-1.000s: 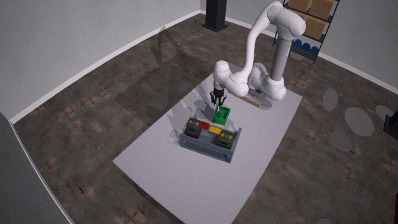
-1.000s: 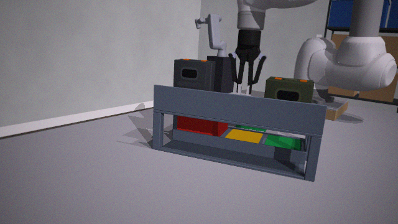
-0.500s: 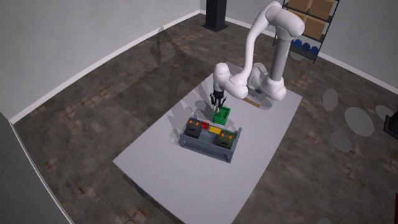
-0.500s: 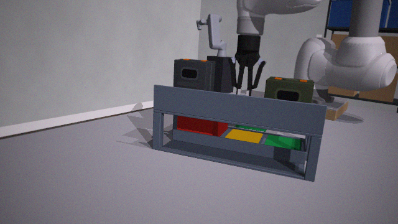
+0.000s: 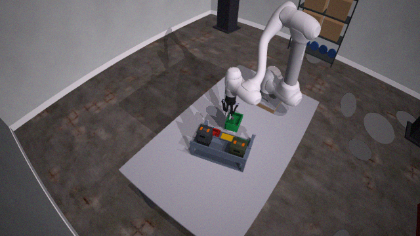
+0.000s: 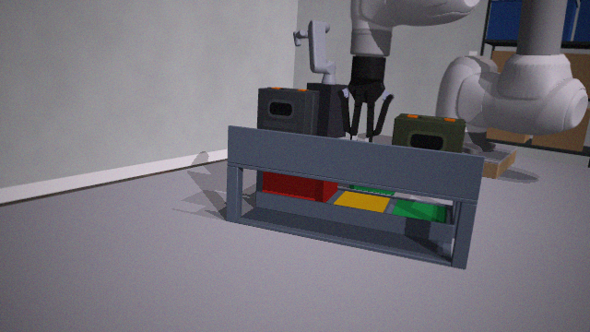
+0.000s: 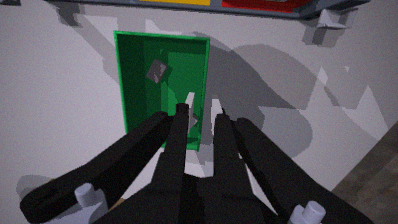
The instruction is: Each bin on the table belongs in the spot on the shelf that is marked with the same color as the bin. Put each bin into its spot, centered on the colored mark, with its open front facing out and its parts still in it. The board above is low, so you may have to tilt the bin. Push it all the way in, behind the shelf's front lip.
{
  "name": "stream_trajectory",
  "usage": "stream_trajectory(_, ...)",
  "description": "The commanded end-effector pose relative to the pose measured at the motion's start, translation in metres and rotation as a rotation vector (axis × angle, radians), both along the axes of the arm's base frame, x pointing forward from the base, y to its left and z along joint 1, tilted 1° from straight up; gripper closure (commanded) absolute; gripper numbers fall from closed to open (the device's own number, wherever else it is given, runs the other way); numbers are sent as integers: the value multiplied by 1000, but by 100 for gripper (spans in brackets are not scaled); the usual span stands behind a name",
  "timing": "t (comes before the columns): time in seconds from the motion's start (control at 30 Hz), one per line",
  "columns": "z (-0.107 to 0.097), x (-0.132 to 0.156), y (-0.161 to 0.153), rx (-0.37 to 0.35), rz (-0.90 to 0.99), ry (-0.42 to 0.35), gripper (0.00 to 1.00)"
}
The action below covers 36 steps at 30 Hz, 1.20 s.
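The green bin [image 5: 234,122] stands on the table [image 5: 184,190], just behind the shelf [image 5: 219,154], on the arm's side. The top view shows this placement well, and also two dark boxes [image 5: 204,135] on the top board, one at each end.

The wrist view gives what the top view hides: the gripper [image 7: 201,112] is above the near right corner of the bin, with fingers narrow. One finger [image 7: 181,120] is over the inside of the bin and the other is outside, so the bin's right wall lies between them. If the pads really press this wall, I cannot tell. A small gray part [image 7: 158,71] lies inside the bin.

Only the exterior view looks into the shelf from the other side. There a red bin [image 6: 297,185] sits at the left, then a yellow mark [image 6: 361,201] and a green mark [image 6: 419,210]. The gripper [image 6: 361,134] comes down behind the top board, between the two boxes.
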State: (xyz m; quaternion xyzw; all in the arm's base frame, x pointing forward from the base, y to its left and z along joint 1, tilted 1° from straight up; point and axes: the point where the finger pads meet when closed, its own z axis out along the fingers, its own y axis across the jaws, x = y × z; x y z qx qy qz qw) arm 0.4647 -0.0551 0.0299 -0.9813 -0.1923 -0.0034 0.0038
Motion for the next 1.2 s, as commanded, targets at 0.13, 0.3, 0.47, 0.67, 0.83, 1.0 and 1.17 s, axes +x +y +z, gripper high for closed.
stream_trajectory(0.13,-1,0,0,0,0,0,76)
stream_trajectory(0.3,-1,0,0,0,0,0,76)
stream_trajectory(0.47,-1,0,0,0,0,0,76)
stream_trajectory(0.67,-1,0,0,0,0,0,90)
stream_trajectory(0.83,-1,0,0,0,0,0,90)
stream_trajectory(1.0,-1,0,0,0,0,0,90)
stream_trajectory(1.17,-1,0,0,0,0,0,90)
